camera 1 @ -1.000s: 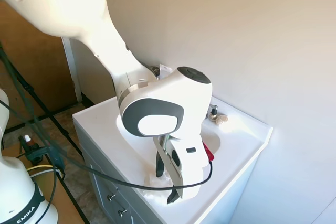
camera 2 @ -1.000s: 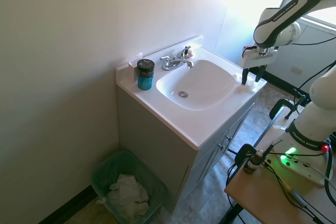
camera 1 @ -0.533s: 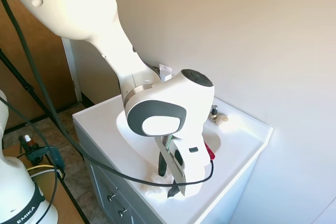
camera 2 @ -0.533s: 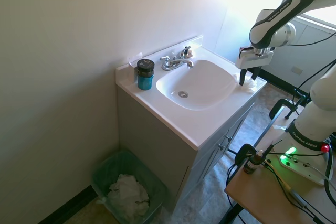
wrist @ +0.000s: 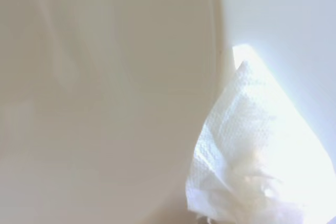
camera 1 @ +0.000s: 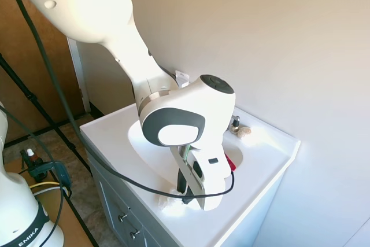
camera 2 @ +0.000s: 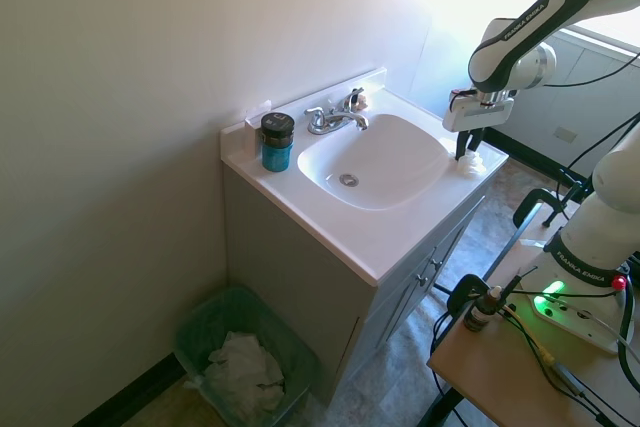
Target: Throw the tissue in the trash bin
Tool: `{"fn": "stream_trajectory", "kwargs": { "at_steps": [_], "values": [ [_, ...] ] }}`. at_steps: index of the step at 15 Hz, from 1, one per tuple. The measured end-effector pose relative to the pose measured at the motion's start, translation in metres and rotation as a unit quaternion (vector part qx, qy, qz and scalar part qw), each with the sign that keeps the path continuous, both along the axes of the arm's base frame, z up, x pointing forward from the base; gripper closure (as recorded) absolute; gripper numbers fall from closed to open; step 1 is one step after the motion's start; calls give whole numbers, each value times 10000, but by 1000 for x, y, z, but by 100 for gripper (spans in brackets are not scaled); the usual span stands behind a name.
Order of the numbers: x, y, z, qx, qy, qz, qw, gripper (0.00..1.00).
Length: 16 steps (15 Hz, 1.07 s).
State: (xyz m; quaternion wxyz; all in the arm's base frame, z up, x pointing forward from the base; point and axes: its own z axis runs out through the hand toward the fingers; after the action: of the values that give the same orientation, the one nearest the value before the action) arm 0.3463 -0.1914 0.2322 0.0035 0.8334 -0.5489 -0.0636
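Wrist view, nearest to me: the tissue (wrist: 247,150) fills the lower corner of the frame, white, embossed and crumpled to a point, brightly sunlit. It lies against the curved rim of the sink basin (wrist: 105,103), which takes up most of the rest of that view.

Second exterior view: my hand (camera 2: 470,154) points straight down at the tabletop's (camera 2: 385,247) front corner on the side away from the wall, beside the basin rim. The dark fingers reach down to the white wad of the tissue (camera 2: 472,164) and appear drawn in on its top, though the contact is too small to see exactly. The wad's underside looks to be on the tabletop or just off it; I cannot tell which.

First exterior view: my hand shows below my own wrist housing, its dark fingers reaching down to the crumpled white paper at the tabletop's front edge.

Further off: the chrome faucet (camera 2: 333,117) sits at the back edge. A blue jar with a dark lid (camera 2: 277,141) stands at the back corner next to the wall. On the floor beside the cabinet, against the wall, the trash bin (camera 2: 200,327) holds crumpled white paper.
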Motion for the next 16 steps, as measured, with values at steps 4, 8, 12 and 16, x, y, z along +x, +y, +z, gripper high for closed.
{"fn": "stream_trajectory", "kwargs": {
  "at_steps": [4, 8, 12, 16],
  "values": [
    [3, 4, 0, 0, -5, 60, 10000, 100],
    [10, 12, 12, -36, -132, 134, 9998, 100],
    [30, 53, 76, -165, -530, 119, 9984, 100],
    [54, 172, 160, -375, -1034, 418, 9931, 100]
  ]
}}
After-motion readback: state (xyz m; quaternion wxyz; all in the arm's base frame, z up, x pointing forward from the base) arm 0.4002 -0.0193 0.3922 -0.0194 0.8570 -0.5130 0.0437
